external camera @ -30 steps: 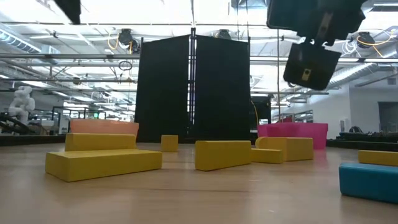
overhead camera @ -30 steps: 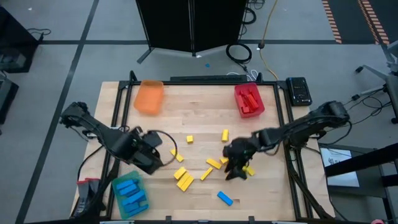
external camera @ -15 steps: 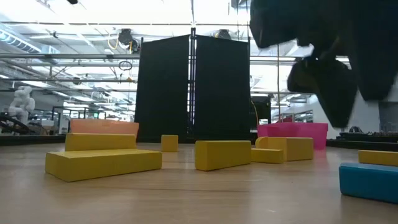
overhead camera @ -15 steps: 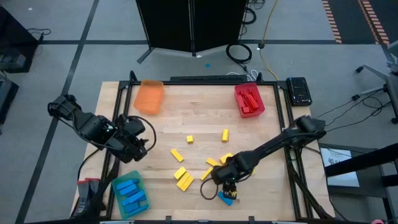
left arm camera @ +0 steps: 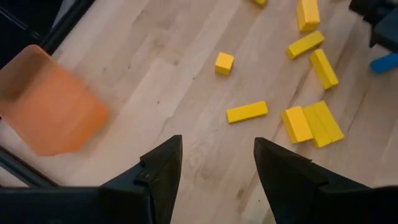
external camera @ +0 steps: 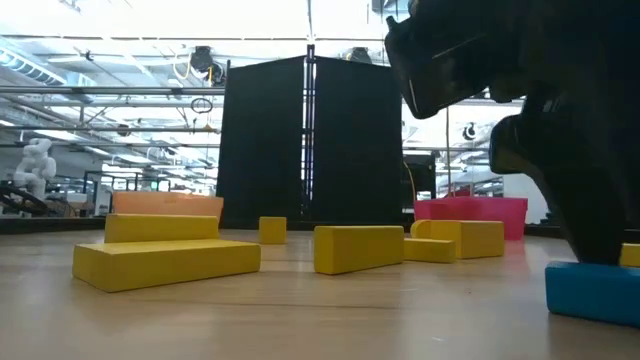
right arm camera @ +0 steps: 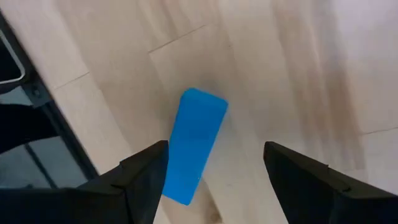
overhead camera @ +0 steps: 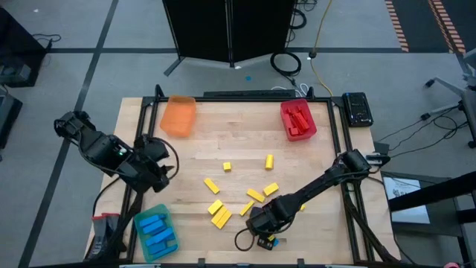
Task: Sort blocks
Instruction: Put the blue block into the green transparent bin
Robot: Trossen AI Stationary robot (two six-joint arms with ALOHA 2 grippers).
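Wooden table (overhead camera: pixel 238 134) before you carries scattered yellow blocks (overhead camera: pixel 220 216), your left gripper (left arm camera: pixel 214 168) waits spread and empty near the orange tray (overhead camera: pixel 178 116), and your right gripper (right arm camera: pixel 214 165) straddles the blue block (right arm camera: pixel 194 145), fingers apart.

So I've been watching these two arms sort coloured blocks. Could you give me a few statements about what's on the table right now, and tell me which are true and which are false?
1. The right hand is open above a blue block lying on the table. True.
2. That blue block is already pinched between the fingers. False: it lies flat on the wood, with the fingers standing apart over it.
3. The red tray holds red blocks. True.
4. The orange tray is full of yellow blocks. False: it looks empty, and the yellow blocks lie loose on the table.
5. The left hand carries a yellow block. False: it is open and empty.
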